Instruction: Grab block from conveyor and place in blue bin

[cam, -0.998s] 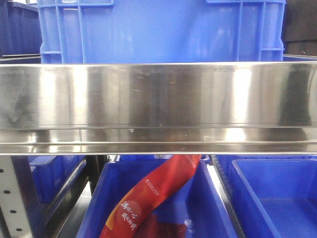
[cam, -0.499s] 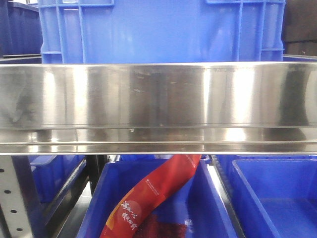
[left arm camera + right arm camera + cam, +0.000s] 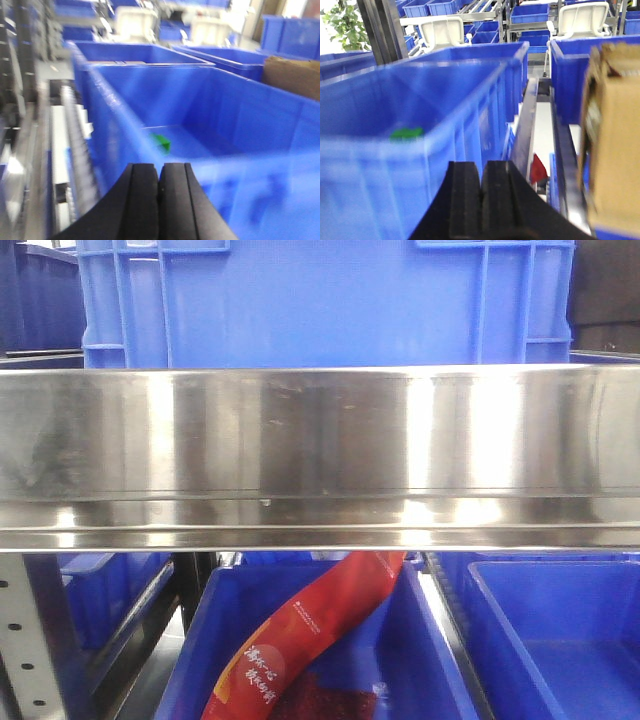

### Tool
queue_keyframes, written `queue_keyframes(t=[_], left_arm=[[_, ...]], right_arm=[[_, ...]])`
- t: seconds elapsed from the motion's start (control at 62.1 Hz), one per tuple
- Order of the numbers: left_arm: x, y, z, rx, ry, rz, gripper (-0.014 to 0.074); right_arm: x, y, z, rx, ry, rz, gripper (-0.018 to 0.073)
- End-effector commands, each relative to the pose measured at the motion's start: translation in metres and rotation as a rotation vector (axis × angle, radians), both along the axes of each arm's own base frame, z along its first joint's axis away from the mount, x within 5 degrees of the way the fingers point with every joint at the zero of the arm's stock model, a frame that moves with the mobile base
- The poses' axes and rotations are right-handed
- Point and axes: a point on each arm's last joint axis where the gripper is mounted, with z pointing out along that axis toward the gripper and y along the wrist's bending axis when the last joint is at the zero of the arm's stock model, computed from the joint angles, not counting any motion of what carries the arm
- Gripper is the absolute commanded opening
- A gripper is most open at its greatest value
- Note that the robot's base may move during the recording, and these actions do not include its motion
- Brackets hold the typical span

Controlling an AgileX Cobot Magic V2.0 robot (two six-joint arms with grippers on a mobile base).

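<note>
Across the last second the front view hardly alters: the steel rail (image 3: 320, 440) spans the picture below the blue bin (image 3: 320, 300), and only the bright reflections on the metal have shifted a little. Neither arm enters that view, so the change is small and lies elsewhere.

The wrist views tell more. The left end effector (image 3: 159, 185) is fully closed, pads pressed together with nothing between them, and it hangs just outside the near wall of the blue bin (image 3: 240, 110). A small green block (image 3: 161, 142) lies on the floor inside that bin, near its left wall. The right end effector (image 3: 482, 195) is likewise closed and empty, just outside the bin's wall (image 3: 420, 95); a green patch (image 3: 406, 133) shows through the bin's open top, probably the same block. A cardboard box (image 3: 612, 140) stands to the right of the bin.

Judging from this, one block is already delivered and both arms are free. The conveyor belt itself is not in view, so whether another block waits cannot be told.
</note>
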Motion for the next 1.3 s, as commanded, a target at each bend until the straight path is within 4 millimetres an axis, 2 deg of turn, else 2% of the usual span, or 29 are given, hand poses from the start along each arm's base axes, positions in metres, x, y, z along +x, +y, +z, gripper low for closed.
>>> queue_keyframes(t=[0.0, 0.145, 0.29, 0.531, 0.66, 1.287], left_arm=[[-0.021, 0.011, -0.014, -0.031, -0.064, 0.033, -0.0111], [-0.058, 0.024, -0.039, -0.052, -0.119, 0.034, -0.0111], [-0.086, 0.034, -0.056, -0.078, -0.19, 0.028, -0.0111], [-0.124, 0.045, -0.057, -0.125, -0.333, 0.005, -0.0111], [-0.132, 0.048, -0.056, -0.138, -0.375, 0.005, -0.0111], [-0.132, 0.048, -0.055, -0.141, -0.381, 0.008, -0.0111]], right_arm=[[-0.022, -0.007, -0.014, -0.002, -0.061, -0.005, -0.016], [-0.056, -0.016, -0.033, 0.02, -0.142, -0.005, -0.016], [-0.084, -0.023, -0.034, 0.05, -0.253, -0.006, -0.0162], [-0.111, -0.03, -0.039, 0.057, -0.282, -0.005, -0.0162], [-0.113, -0.031, -0.042, 0.052, -0.263, -0.004, -0.0162], [-0.113, -0.031, -0.043, 0.046, -0.262, -0.006, -0.0162]])
